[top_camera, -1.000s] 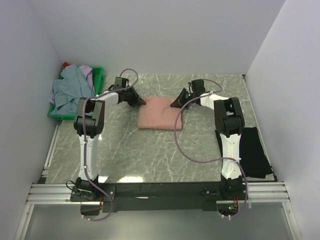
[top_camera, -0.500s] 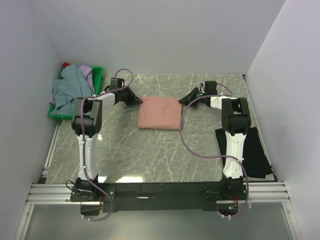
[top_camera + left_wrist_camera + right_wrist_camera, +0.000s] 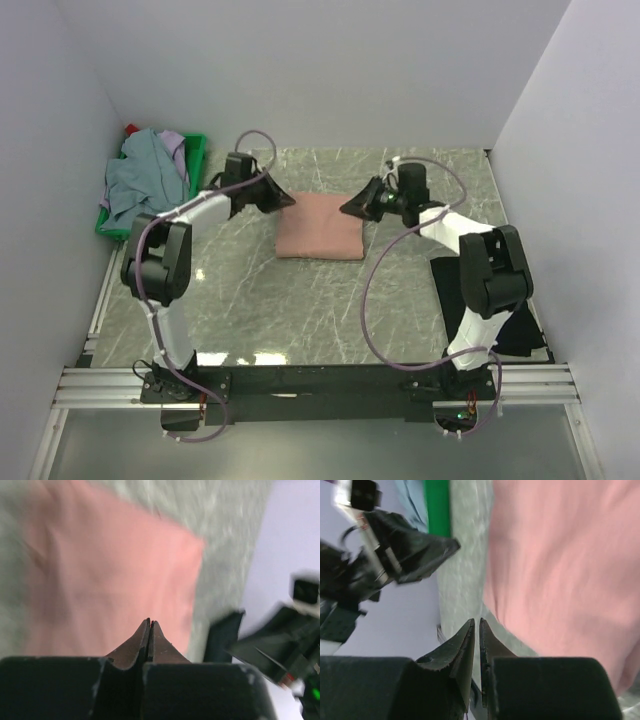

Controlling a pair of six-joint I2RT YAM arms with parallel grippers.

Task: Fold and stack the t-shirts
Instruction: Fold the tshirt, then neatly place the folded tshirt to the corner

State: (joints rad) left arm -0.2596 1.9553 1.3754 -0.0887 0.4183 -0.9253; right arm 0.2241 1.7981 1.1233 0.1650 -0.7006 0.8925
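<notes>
Pink one's basically done: the folded salmon-pink cloth t-shirt (image 3: pixel 320 226) sits as a neat rectangle mid-worktop (image 3: pixel 300 300). Left claw (image 3: pixel 287 203) is pinched together and empty, right claw (image 3: pixel 347 209) a sliver apart and empty. The grey-blue shirts (image 3: pixel 135 185) in the green plastic crate (image 3: pixel 197 152) look like what's left; nothing stacked yet.

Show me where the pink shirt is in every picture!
Top external: the pink shirt lies folded in the middle, toward the far side of the table.
Left wrist: the pink shirt fills the left and middle.
Right wrist: the pink shirt fills the right side.
Shared landmark: the marbled table beside the shirt shows in every view.
</notes>
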